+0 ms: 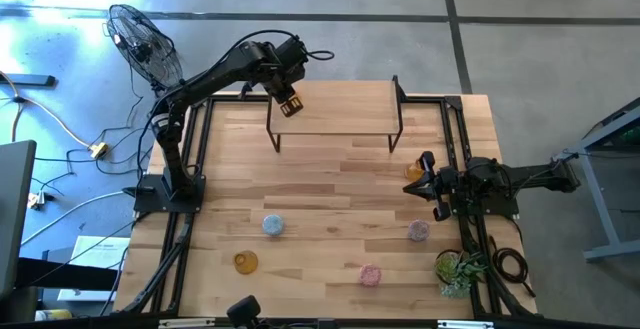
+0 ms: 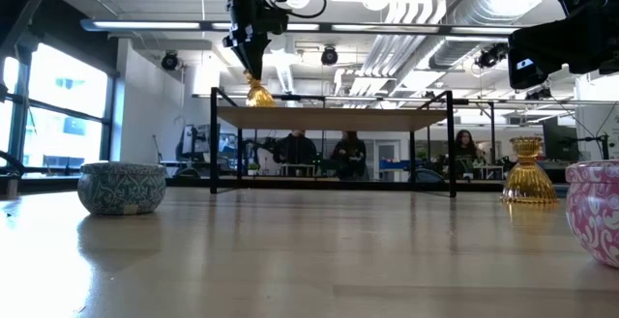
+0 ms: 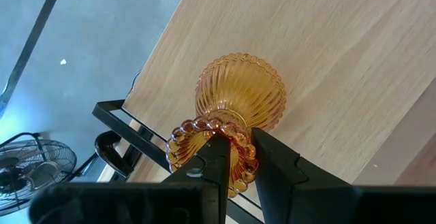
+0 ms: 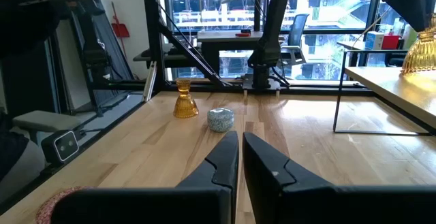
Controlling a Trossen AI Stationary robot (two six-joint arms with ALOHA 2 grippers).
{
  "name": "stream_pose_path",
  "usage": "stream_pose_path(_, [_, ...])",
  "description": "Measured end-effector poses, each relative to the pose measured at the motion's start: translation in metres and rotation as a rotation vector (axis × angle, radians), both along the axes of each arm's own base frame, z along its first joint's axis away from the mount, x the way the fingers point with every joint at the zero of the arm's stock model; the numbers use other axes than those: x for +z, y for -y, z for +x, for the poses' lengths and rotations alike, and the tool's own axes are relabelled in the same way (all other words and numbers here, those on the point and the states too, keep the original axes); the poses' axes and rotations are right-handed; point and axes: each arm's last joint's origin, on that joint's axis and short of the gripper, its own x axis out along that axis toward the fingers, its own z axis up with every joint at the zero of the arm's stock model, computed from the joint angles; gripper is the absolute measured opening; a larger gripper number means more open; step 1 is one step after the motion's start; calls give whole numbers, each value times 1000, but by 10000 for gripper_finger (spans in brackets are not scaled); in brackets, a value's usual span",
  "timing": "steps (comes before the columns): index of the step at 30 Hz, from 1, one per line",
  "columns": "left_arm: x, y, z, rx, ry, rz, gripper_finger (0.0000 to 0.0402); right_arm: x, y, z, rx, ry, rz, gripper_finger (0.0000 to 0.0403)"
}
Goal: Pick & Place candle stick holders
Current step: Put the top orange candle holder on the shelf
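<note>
Your left pincer (image 3: pixel 235 157) is clamped on an amber candle stick holder (image 3: pixel 235 108) by its beaded cup, foot hanging down over the raised shelf (image 1: pixel 335 109) at the desk's far edge, probably for setting down. The right pincer (image 4: pixel 240 149) waits, pressed together.

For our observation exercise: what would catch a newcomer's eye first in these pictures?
The left gripper, shut on an amber glass holder at the raised wooden shelf's left end. The right gripper waits shut at the table's right side, beside another amber holder.
</note>
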Motion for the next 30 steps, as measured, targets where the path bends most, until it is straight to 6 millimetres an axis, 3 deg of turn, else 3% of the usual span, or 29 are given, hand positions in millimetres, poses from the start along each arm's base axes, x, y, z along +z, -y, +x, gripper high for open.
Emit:
stream_pose_path(21, [0,0,0,2,-1,-2,50,0,0,0,0,0,0,16])
stream_pose_path(30, [-1,0,0,2,-4,-5,121,0,0,0,0,0,0,16])
